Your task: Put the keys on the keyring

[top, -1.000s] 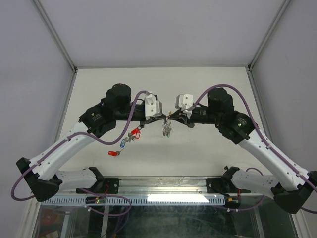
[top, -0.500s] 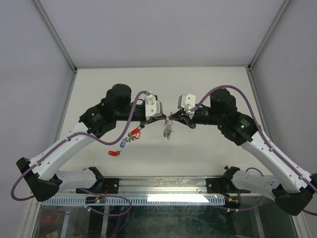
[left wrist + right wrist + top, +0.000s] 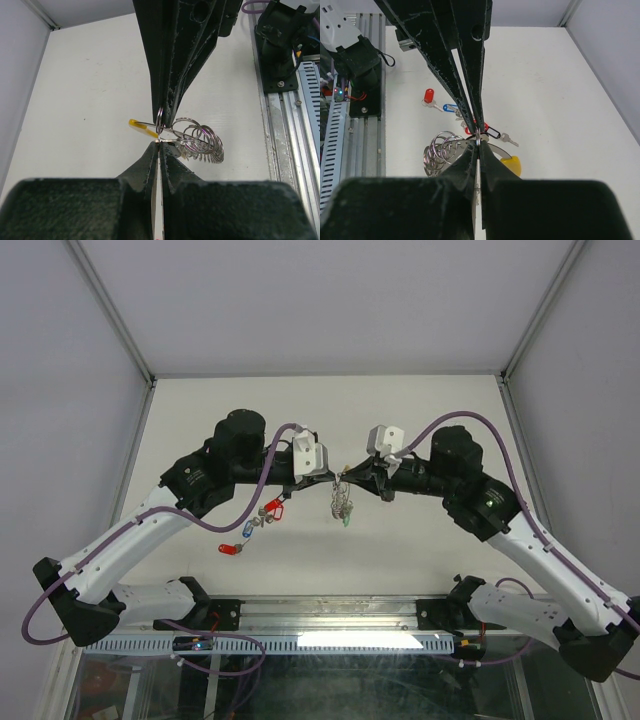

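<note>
Loose keys (image 3: 262,515) with red and blue tags on the white table (image 3: 420,560), beyond them left gripper (image 3: 159,146) and right gripper (image 3: 478,148) tip to tip, both clenched, seemingly on the keyring (image 3: 160,116), cluster of rings (image 3: 202,142) dangling beside

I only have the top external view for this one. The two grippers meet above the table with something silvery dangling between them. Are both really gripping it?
Observer: Yes. In the left wrist view the left gripper is shut on a thin silver wire keyring, and the right gripper pinches the same ring from the opposite side.
Operator: Is it a single ring?
Observer: No. A bunch of linked silver wire rings hangs right beside the pinch.
Operator: I can make out a green tag underneath. Is there any other colour?
Observer: The right wrist view shows a yellow plastic tag close beside the pinch. I cannot tell whether it is attached.
</note>
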